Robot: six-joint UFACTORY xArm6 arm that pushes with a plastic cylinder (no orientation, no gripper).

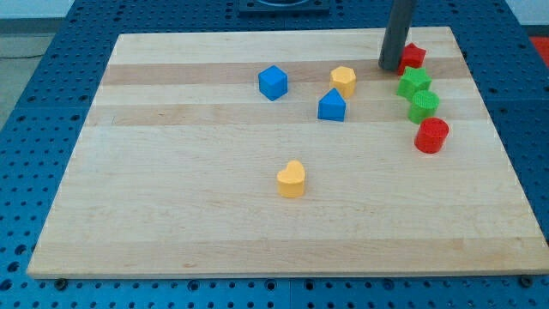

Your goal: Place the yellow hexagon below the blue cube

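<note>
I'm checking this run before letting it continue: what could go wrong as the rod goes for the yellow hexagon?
1. My tip sits beside the red block at the view's top right; leaving could nudge it.
2. The yellow hexagon almost touches the blue triangular block just below it, so a downward push may drag both.
3. The blue cube lies close at the hexagon's left; a leftward push could shift it.

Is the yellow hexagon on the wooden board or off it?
On: the yellow hexagon sits on the wooden board, right of the blue cube.

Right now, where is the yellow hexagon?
The yellow hexagon sits toward the view's upper right of the board, just above the blue triangular block and right of the blue cube.
</note>
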